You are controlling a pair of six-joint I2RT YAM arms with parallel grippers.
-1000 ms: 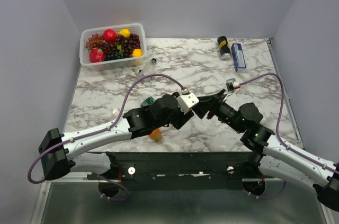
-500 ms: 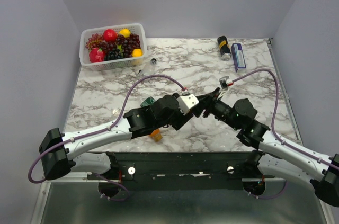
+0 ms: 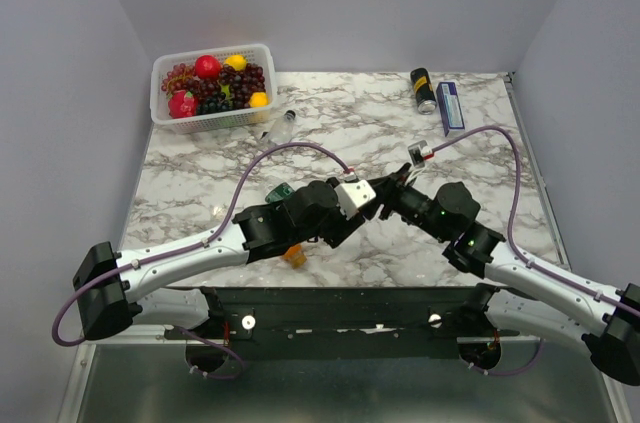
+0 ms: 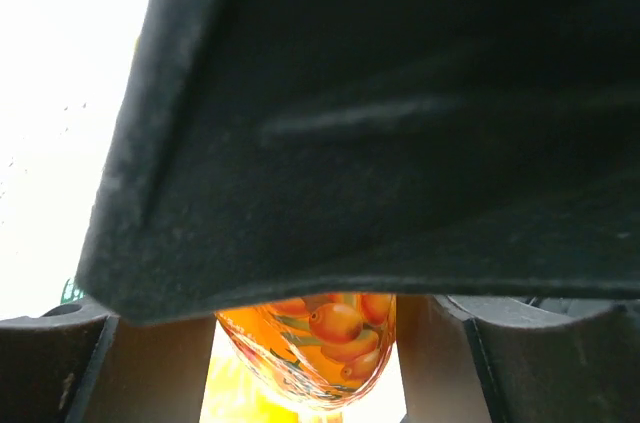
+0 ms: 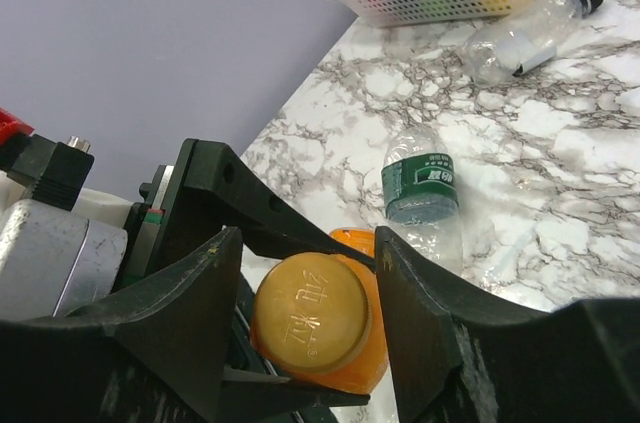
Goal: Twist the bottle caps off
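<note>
Cap faced my right gripper, whose jaws straddled it; I couldn't tell whether they pinched it. My left gripper clamped the bottle above the table, near its middle, bracing it so the cap could be twisted off.

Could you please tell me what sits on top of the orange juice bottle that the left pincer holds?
An orange cap with raised lettering sits on the bottle, flanked by the right pincer. The neck beneath is hidden; whether the pincer grips the cap is unclear.
</note>
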